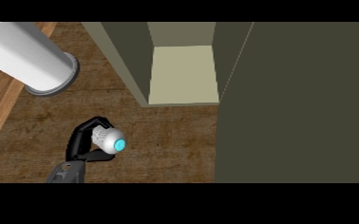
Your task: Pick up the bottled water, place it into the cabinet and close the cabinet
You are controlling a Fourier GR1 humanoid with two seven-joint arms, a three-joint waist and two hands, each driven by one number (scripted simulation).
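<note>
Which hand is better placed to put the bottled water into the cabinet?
Left: the left hand curls round the bottled water, just below-left of the open cabinet. The right hand is not in view.

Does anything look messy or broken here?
Nothing stands out. The water bottle is cap-up in the left robot hand, nothing is spilled on the counter, and the cabinet is open with a bare shelf.

The left hand (pixel 79 142) is black with slim fingers and a thumb, on a dark grey forearm (pixel 64 174).
</note>
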